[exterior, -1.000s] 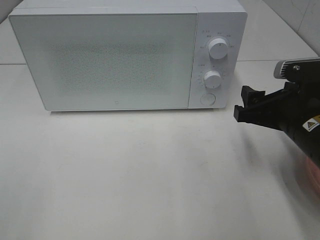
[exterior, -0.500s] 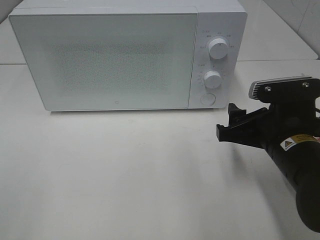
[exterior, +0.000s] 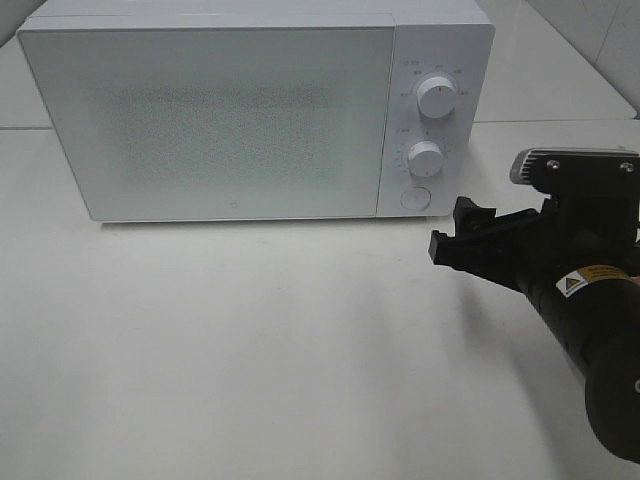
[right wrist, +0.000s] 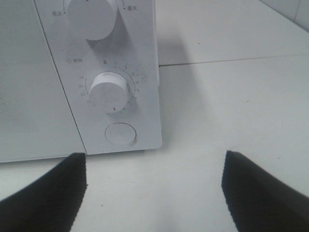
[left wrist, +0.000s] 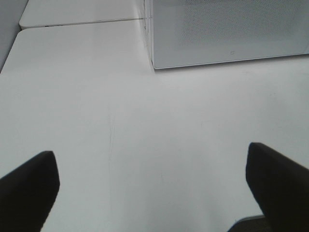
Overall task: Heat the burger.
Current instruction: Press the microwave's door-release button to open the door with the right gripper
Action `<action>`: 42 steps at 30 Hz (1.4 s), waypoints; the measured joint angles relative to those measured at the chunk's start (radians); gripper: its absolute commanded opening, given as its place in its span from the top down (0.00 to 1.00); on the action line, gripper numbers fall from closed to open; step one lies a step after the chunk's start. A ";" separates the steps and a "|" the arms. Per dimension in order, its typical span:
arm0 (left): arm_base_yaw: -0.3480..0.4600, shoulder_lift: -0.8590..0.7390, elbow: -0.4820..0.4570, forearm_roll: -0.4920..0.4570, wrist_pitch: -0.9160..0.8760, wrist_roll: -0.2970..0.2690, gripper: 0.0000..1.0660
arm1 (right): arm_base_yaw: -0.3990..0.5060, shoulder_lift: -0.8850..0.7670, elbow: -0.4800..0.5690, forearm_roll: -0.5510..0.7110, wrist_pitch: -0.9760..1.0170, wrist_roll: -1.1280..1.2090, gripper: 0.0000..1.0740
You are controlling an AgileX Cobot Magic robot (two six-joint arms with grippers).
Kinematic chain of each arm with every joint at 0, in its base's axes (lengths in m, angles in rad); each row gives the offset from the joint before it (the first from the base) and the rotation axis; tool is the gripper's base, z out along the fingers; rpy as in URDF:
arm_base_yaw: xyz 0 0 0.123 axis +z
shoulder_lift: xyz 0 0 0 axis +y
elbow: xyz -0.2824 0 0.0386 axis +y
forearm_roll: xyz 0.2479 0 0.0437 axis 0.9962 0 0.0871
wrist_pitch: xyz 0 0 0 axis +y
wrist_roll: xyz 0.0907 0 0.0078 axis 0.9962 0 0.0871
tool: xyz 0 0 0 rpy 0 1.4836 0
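Door-opening looks in hand: your right claw (exterior: 453,231), spread and empty, faces the microwave's (exterior: 210,120) round button (exterior: 415,198) (door shut, burger unseen), which probably needs a square press.

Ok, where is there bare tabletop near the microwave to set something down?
Widest bare patch: the table in front of the microwave, from the left side across to the right gripper. Another bare strip lies left of the microwave, ahead of the open left gripper. Crowded only by the round button, where the right gripper hovers.
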 measured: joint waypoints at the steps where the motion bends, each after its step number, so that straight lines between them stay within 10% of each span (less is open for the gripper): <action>1: 0.000 0.000 0.000 0.000 0.000 0.000 0.08 | 0.000 0.000 0.000 0.000 0.000 0.090 0.30; 12: 0.000 0.000 0.000 0.000 0.000 0.000 0.08 | 0.000 0.000 0.000 0.001 0.000 0.591 0.49; 23: 0.000 0.000 0.000 0.000 0.000 0.000 0.08 | 0.000 0.000 0.000 0.002 0.000 1.199 0.92; 42: 0.000 0.000 0.000 0.000 0.000 0.000 0.08 | 0.000 0.018 -0.006 -0.027 0.080 1.414 1.00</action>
